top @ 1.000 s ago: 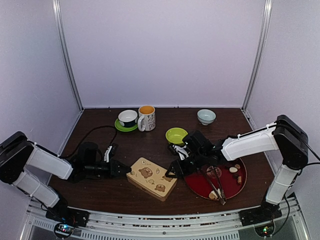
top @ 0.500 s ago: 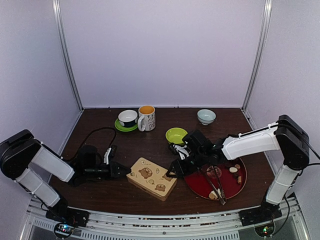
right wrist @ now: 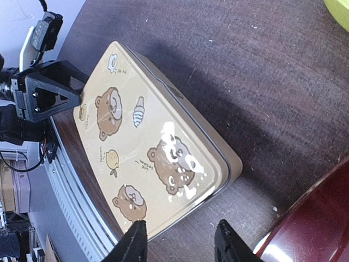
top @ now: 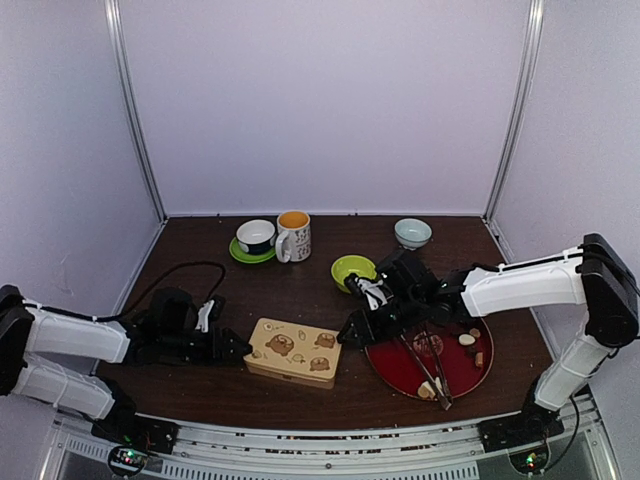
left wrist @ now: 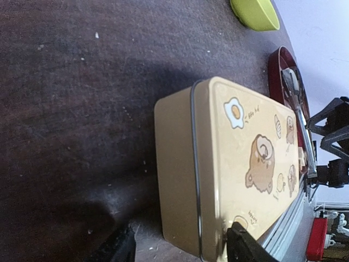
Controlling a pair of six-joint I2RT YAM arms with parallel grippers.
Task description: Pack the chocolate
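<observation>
A dark brown counter (top: 300, 290) stands boxed in by plain pale lilac walls (top: 320, 100). Slim metal posts (top: 135, 120) rise at the far corners, and a metal rail (top: 320, 440) runs along the near edge.

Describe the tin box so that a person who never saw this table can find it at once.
Look at the dark brown table and go to its front edge, between the two arms. There, just left of the round red tray, a flat rectangular tin lies closed. It is the only tan box, and cartoon bears are printed on its lid.
</observation>
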